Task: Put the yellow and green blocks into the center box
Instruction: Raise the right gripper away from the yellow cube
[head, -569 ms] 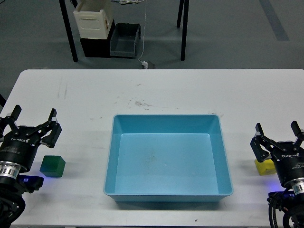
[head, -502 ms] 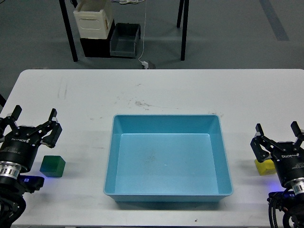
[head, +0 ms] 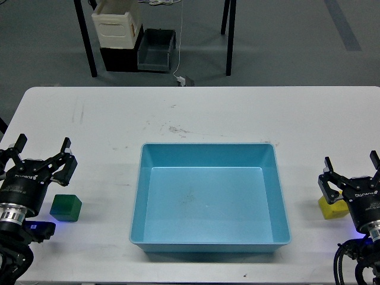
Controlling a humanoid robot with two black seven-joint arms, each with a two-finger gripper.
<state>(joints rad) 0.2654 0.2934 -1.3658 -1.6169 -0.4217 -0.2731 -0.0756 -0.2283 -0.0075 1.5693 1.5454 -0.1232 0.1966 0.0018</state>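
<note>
Both claws spread wide and empty, one cube waiting by each.

The left gripper (head: pixel 40 161) gapes with nothing held, the one green block (head: pixel 65 207) just at its 5 o'clock; the right gripper (head: pixel 351 170) is likewise splayed and empty, the one yellow block (head: pixel 329 208) near its 7 o'clock, partly hidden. Likely each arm serves its own side. The single blue tray (head: pixel 138 178) sits between them, nothing in it yet.

smooth plastic blue tray (head: pixel 284 196) on scuffed matt white table (head: pixel 107 124).
</note>
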